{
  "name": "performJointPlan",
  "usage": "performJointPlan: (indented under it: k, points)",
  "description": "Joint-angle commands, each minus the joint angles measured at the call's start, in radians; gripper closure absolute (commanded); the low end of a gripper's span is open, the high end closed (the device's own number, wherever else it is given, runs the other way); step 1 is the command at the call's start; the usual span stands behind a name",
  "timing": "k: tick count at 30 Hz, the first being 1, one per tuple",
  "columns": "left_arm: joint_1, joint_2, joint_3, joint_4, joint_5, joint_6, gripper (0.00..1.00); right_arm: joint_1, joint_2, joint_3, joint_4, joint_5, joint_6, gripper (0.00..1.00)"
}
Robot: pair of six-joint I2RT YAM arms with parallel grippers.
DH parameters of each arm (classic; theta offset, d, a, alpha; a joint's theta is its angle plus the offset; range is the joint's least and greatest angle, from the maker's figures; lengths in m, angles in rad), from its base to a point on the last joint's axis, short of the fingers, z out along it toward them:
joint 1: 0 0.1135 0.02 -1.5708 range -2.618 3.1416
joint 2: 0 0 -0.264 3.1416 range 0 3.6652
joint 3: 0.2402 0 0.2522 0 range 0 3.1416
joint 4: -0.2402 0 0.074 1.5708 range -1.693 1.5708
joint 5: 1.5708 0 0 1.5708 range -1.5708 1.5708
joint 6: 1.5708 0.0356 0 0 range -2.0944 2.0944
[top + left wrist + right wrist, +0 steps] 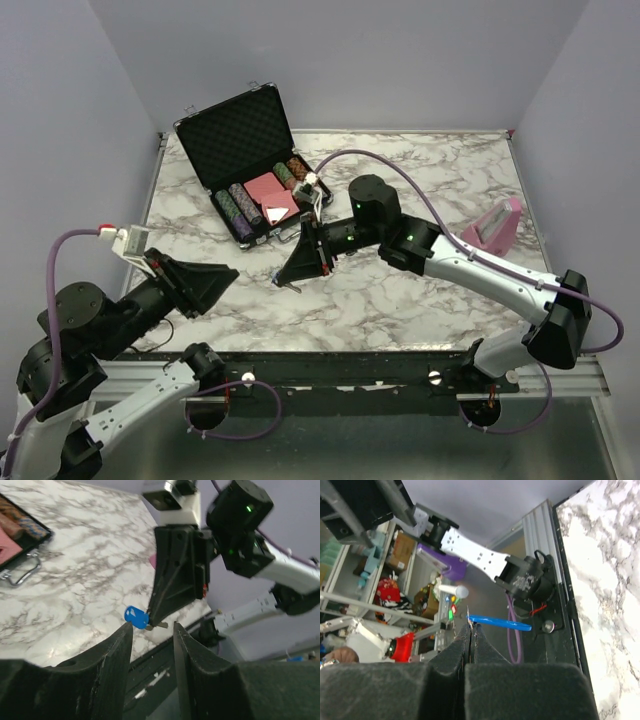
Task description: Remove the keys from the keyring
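My right gripper [291, 280] hangs over the table's middle, shut on the keys [286, 285]. In the left wrist view the bright blue piece [135, 616] and a small silvery key [161, 625] stick out below its black fingers [172, 575]. Seen from the right wrist, the right gripper [471, 628] pinches thin metal edge-on, and the blue piece [500, 623] points right. My left gripper [232, 274] is left of the bunch and apart from it. In its own view the left gripper [152, 626] stands open and empty, just short of the keys. I cannot make out the keyring itself.
An open black case [235, 130] with poker chips and red cards lies at the back left; its metal handle [22, 572] shows in the left wrist view. A pink object [497, 225] sits at the right. The table's front edge [400, 352] runs some way below the grippers in the top view.
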State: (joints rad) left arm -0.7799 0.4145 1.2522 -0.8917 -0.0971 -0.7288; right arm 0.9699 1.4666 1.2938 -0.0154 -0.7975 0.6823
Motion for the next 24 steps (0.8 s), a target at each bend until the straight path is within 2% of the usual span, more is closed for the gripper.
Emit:
performJointPlan:
  k: [1, 6, 11, 15, 24]
  points:
    - [0.004, 0.070, 0.015, 0.070, 0.368, 0.167, 0.54, 0.019, -0.023, 0.071, -0.231, -0.088, -0.150, 0.99]
    - [0.004, 0.168, 0.055, 0.050, 0.470, 0.209, 0.55, 0.050, -0.022, 0.140, -0.411, -0.062, -0.259, 0.99]
    - [0.004, 0.213, 0.061, 0.063, 0.563, 0.213, 0.56, 0.070, -0.051, 0.140, -0.434, -0.020, -0.273, 0.99]
    - [0.004, 0.216, 0.049, 0.062, 0.573, 0.212, 0.60, 0.078, -0.078, 0.130, -0.432, -0.002, -0.274, 0.99]
    - [0.004, 0.239, 0.010, 0.062, 0.634, 0.223, 0.59, 0.098, -0.104, 0.165, -0.475, 0.017, -0.285, 0.99]
